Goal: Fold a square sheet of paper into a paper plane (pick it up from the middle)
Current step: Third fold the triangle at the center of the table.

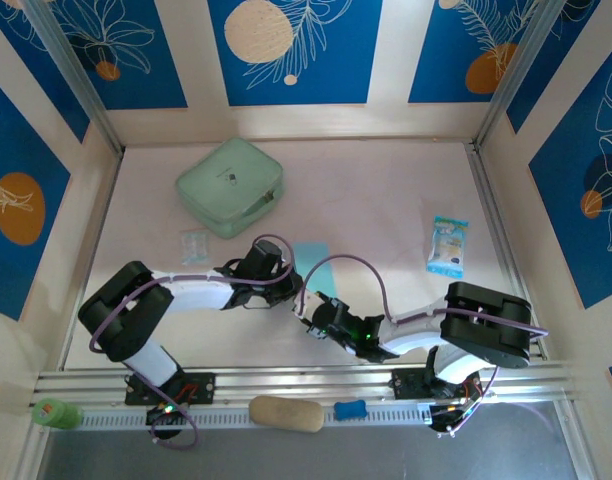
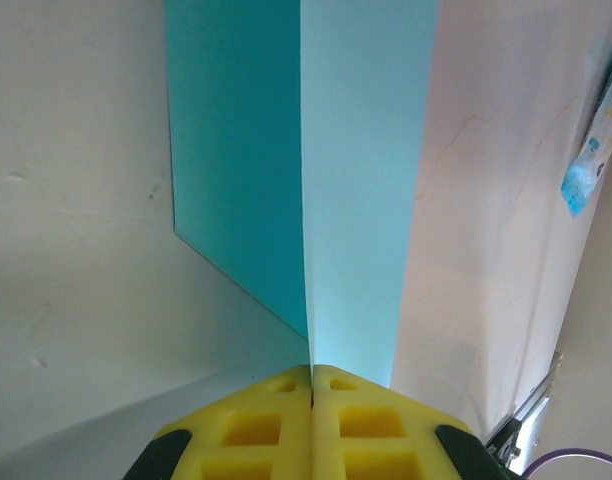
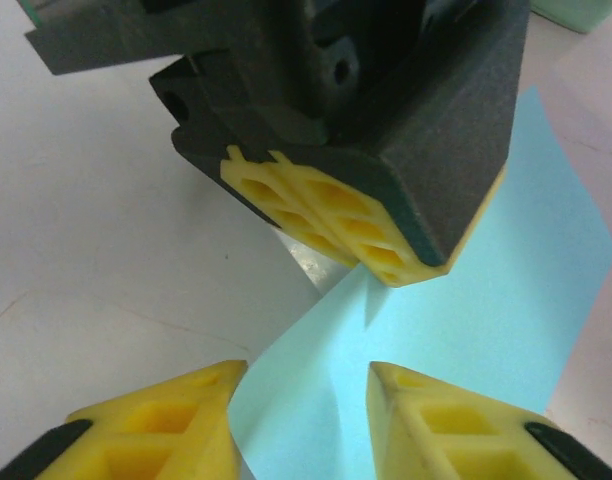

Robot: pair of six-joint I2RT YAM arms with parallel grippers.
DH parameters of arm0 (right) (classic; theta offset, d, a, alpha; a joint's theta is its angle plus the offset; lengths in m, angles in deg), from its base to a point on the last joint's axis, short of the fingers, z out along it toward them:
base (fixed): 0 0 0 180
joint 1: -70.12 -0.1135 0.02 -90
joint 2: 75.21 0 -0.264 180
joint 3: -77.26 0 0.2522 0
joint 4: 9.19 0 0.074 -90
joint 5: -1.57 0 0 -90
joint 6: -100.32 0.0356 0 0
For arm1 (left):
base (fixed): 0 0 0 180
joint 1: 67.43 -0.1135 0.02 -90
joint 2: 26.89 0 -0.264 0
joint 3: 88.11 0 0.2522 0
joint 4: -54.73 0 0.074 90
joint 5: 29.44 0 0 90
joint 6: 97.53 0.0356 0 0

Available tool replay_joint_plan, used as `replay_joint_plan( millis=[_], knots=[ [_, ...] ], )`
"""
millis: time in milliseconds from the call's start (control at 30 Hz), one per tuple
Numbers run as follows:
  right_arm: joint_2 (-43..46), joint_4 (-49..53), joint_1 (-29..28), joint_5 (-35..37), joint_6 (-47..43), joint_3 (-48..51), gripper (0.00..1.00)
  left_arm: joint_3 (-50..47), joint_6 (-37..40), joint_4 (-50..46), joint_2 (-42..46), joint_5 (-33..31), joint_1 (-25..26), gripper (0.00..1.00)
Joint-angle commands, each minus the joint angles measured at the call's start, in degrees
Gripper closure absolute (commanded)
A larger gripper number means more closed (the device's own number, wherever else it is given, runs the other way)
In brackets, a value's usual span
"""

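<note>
I hold the square sheet of paper (image 2: 356, 180) clamped in the left gripper (image 2: 311, 372) over mid-bench (image 1: 386, 200), crease running straight away from it, right gripper (image 3: 304, 390) nearest, jaws apart, lined up on the sheet's loose edge.

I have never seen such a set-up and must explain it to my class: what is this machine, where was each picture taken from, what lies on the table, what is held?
Two robot arms are bolted to the near edge of a table. One picture looks down from above; the other two come from cameras on the wrists. On the table lie a mint-green case, a small packet near it and a printed packet further right. The left gripper, yellow fingers shut, pinches a light blue sheet of paper at its fold. The right gripper stands open close over the same sheet.
</note>
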Motion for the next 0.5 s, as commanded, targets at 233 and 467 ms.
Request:
replay_joint_plan(
  millis=[233, 467],
  knots=[
    [2.0, -1.2, 0.1, 1.8, 2.6, 1.1, 0.75, -0.1, 0.1, -0.6, 1.3, 0.8, -0.8, 0.97],
    [3.2, 0.3, 0.3, 1.4, 3.0, 1.0, 0.82, -0.3, 0.1, -0.9, 1.6, 0.3, -0.9, 0.97]
  ],
)
